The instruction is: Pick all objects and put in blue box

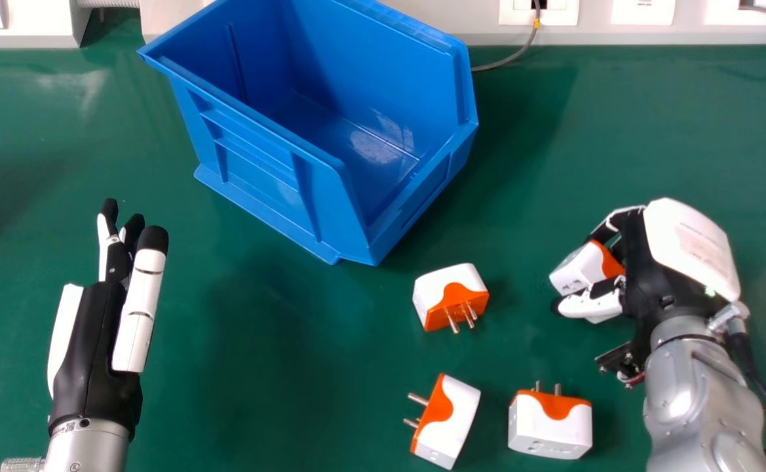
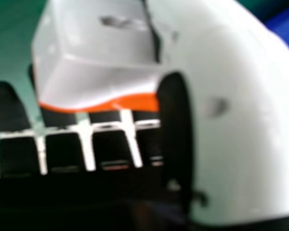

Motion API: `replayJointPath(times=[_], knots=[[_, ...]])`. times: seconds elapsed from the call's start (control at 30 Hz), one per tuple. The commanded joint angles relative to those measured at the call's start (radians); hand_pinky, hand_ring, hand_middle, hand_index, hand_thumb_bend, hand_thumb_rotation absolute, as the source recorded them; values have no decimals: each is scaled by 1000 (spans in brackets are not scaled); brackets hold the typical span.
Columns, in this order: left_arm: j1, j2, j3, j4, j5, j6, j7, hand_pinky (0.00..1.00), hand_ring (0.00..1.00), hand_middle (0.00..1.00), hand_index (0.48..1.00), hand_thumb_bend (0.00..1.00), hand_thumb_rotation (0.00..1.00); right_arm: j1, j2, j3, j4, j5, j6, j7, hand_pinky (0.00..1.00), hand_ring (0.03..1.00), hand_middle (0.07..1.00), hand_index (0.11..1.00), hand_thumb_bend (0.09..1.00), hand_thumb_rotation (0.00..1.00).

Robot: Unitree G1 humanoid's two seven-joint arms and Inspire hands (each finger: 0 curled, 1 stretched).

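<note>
- Head view, right of centre: the right hand (image 1: 661,269) has its fingers and thumb closed round a white-and-orange plastic plug adapter (image 1: 574,267).
- From there the large blue plastic box (image 1: 268,174) lies up and left, long axis slanting from upper left to lower right, low front lip facing the hand; I'd guess the carry goes that way.
- Three loose adapters (image 1: 436,288) (image 1: 453,419) (image 1: 553,432), lower centre to lower right, lie nearer that hand than the straight-fingered left hand (image 1: 97,341), lower left.
- Right hand view, upper left: the adapter lies against the thumb.
</note>
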State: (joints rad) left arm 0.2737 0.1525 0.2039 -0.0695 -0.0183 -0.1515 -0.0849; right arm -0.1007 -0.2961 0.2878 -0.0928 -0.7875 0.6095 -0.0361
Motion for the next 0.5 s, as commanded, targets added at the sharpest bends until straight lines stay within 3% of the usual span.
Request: replayJointPath(times=[0.0, 0.33, 0.47], knots=[[-4, 10, 3, -21, 5, -9, 4, 1000, 1000, 1000, 1000, 552, 1000, 2, -13, -19, -77, -23, -25, -21, 285, 404, 501, 542, 496, 0], [-10, 9, -5, -21, 24, -4, 15, 1000, 1000, 1000, 1000, 544, 1000, -21, -33, -40, -239, -10, -108, 28, 288, 411, 513, 555, 489, 0], [-15, 9, -3, -12, 20, -5, 13, 1000, 1000, 1000, 1000, 542, 1000, -81, -33, -40, -232, 1, -172, 40, 280, 411, 520, 557, 487, 0]])
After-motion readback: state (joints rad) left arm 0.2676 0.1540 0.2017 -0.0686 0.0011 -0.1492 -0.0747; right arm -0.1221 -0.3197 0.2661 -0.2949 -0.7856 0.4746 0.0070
